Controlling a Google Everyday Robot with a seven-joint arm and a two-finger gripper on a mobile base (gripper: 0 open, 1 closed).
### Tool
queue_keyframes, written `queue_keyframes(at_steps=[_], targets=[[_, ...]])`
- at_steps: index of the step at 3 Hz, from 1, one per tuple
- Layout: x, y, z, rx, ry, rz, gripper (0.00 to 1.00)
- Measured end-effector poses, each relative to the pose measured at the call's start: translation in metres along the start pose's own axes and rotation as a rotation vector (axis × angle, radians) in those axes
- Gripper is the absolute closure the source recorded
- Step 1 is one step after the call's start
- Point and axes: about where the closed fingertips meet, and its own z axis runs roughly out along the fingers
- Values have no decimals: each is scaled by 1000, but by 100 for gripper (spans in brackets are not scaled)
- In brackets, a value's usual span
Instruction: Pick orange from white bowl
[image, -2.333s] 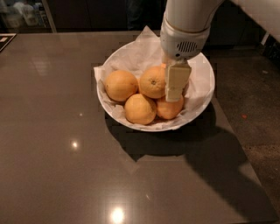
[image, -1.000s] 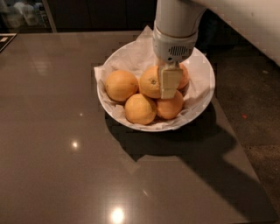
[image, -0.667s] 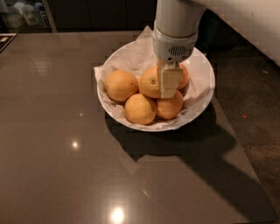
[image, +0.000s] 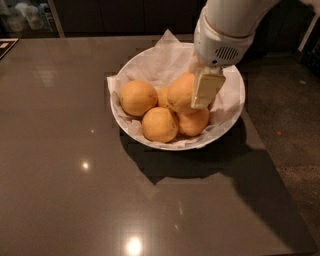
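The white bowl (image: 227, 117), lined with crumpled white paper, stands at the table's far right and holds several oranges. My gripper (image: 199, 96) hangs over the bowl's right half. Its pale near finger (image: 207, 89) lies against the right side of the orange (image: 179, 92), which sits higher than the others; the other finger is hidden behind it. The gripper looks shut on this orange. Paler oranges lie at the left (image: 137, 97) and front (image: 160, 124). Another orange (image: 194, 122) lies under the gripper, and one peeks out behind (image: 161, 96).
The dark glossy table (image: 75, 190) stretches in front and to the left. Its right edge (image: 267, 165) runs diagonally, with dark speckled floor beyond. The bowl and arm cast a shadow on the table in front of the bowl.
The gripper has closed. The orange at its finger has shifted slightly, uncovering a small one behind.
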Motion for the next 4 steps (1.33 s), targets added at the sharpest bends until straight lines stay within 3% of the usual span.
queue_keyframes(at_steps=[1,2,3,4], targets=[[5,8,-23,28,-58,57,100],[5,8,-23,28,-58,57,100],[5,8,-23,28,-58,57,82],[5,8,-23,28,-58,57,58]])
